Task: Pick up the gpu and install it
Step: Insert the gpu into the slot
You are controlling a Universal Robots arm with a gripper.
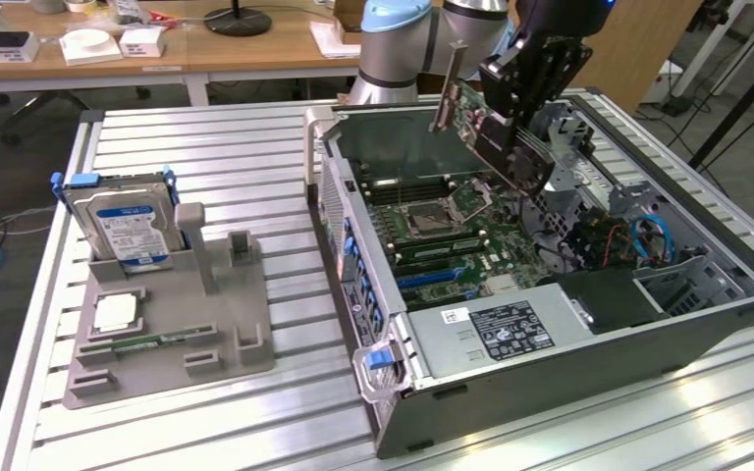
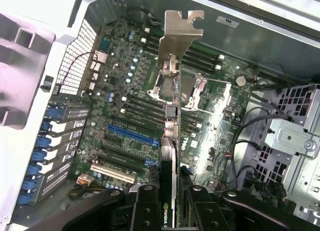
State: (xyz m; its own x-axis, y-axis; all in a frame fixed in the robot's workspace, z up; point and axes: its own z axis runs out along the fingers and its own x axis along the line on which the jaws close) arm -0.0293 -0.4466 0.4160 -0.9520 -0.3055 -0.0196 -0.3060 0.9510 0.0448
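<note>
The gpu (image 1: 493, 132) is a thin dark card with a silver bracket (image 1: 452, 86). It hangs tilted in the air above the open computer case (image 1: 587, 324), over the motherboard (image 1: 436, 231). My gripper (image 1: 524, 71) is shut on its upper edge. In the wrist view the gpu (image 2: 170, 141) appears edge-on, its silver bracket (image 2: 178, 37) pointing away, with my gripper (image 2: 170, 203) clamped on it from both sides by black fingers (image 2: 145, 206). Below it lie the motherboard (image 2: 125, 101) and a blue slot (image 2: 132, 133).
At the exterior view's left, a grey holder (image 1: 220, 343) carries a silver hard drive with a blue label (image 1: 122, 224), a square chip (image 1: 115, 312) and a narrow green memory stick (image 1: 154, 343). Cables and a drive cage (image 1: 613, 231) fill the case's right side.
</note>
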